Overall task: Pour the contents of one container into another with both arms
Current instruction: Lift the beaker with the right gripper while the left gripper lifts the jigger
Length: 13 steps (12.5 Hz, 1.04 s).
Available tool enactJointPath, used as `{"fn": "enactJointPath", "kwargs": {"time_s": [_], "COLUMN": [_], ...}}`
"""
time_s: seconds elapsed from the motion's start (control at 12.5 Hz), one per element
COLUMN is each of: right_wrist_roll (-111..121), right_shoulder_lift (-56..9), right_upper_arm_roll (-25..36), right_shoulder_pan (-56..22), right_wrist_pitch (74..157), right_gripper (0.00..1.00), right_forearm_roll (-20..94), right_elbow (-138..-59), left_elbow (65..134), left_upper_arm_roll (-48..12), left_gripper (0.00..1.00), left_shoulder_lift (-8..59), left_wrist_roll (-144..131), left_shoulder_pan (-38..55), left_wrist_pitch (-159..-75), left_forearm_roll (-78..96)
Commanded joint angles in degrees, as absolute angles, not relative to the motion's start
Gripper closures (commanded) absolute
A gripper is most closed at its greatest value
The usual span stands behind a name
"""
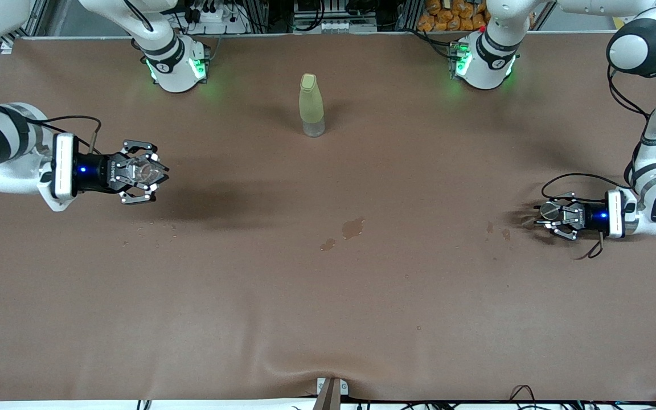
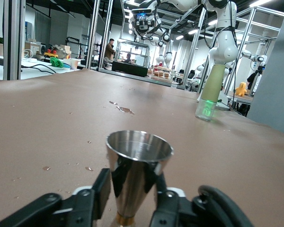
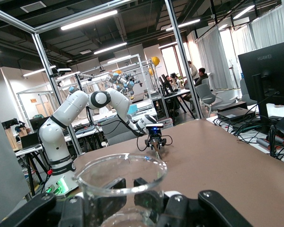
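Toward the right arm's end of the table, the right gripper is closed on the clear glass cup, held upright above the brown cover with a dark shadow under it. Right wrist view: cup upright between the black fingers, round rim uppermost; contents cannot be made out.

Toward the left arm's end, the left gripper is held low above the table surface with the metal jigger between its fingers. Left wrist view: jigger upright, wide mouth up, narrow waist down between the fingers, one on each side. Whether the fingers press the metal or stand just off it, cannot tell.

The two grippers are well apart, each near its own end.

A tall yellow-green bottle stands upright midway between the two arm bases, clear at its foot. Nearer the front camera than the bottle, a small wet patch with a lesser spot beside it. More droplets lie just beside the left gripper.
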State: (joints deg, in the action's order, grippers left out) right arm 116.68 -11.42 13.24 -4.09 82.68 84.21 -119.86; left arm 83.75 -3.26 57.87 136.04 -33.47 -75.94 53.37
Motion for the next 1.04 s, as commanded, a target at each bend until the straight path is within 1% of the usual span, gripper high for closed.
{"fn": "enactJointPath", "kwargs": {"time_s": [0.0, 0.32, 0.56, 0.8, 0.96], "right_wrist_roll": [119.08, 121.37, 124.27, 124.37, 124.37], "right_shoulder_lift": [-11.16, -12.30, -13.44, -13.71, -13.71], "right_upper_arm_roll": [13.80, 13.80, 13.80, 13.80, 13.80], "right_shoulder_pan": [-5.62, -6.15, -6.94, -7.29, -7.29], "right_wrist_pitch": [83.93, 84.02, 84.11, 84.11, 84.11], "right_gripper": [1.00, 1.00, 1.00, 1.00, 1.00], "right_forearm_roll": [84.20, 84.46, 84.37, 84.37, 84.37], "right_elbow": [-120.50, -120.50, -120.32, -120.24, -120.23], "left_elbow": [84.11, 84.11, 84.20, 84.11, 84.20], "left_upper_arm_roll": [-2.90, -2.64, -2.64, -2.64, -2.64], "left_gripper": [0.51, 0.51, 0.54, 0.62, 0.72], "left_shoulder_lift": [57.30, 57.39, 57.39, 57.39, 57.39], "left_wrist_roll": [135.44, 135.70, 135.70, 135.70, 135.62], "left_shoulder_pan": [-33.57, -33.66, -33.93, -34.10, -33.58], "left_wrist_pitch": [-75.59, -75.59, -75.67, -75.67, -75.76], "left_forearm_roll": [54.41, 54.23, 54.32, 54.32, 54.49]}}
